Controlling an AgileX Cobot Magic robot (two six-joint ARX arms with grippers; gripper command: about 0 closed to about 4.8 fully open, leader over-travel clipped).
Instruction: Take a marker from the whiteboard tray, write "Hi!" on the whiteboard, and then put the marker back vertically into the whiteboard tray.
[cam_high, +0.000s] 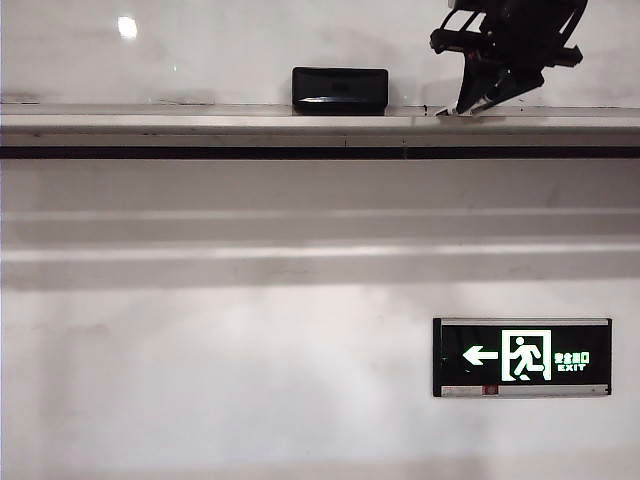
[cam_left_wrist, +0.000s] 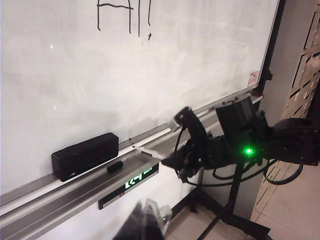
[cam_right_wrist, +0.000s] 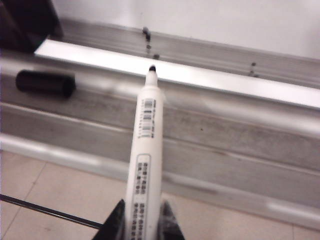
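The marker (cam_right_wrist: 145, 150) is a white barrel with printed labels and a bare black tip, and its cap is off. My right gripper (cam_right_wrist: 142, 227) is shut on the barrel's rear end. It holds the tip just above the grey whiteboard tray (cam_right_wrist: 240, 130). In the left wrist view the marker (cam_left_wrist: 147, 151) slants down onto the tray (cam_left_wrist: 60, 195) from my right gripper (cam_left_wrist: 175, 159). The black cap (cam_left_wrist: 115, 166) lies loose on the tray. The whiteboard (cam_left_wrist: 150, 75) carries black strokes near its upper edge. My left gripper (cam_left_wrist: 145, 220) hangs back above the tray, blurred, with its fingers together and nothing in them.
A black eraser block (cam_high: 340, 88) sits on the tray (cam_high: 200, 120), to the left of my right gripper (cam_high: 480, 100). A green exit sign (cam_high: 521, 357) is fixed to the wall below. A black stand (cam_left_wrist: 230, 200) rises from the tiled floor under the right arm.
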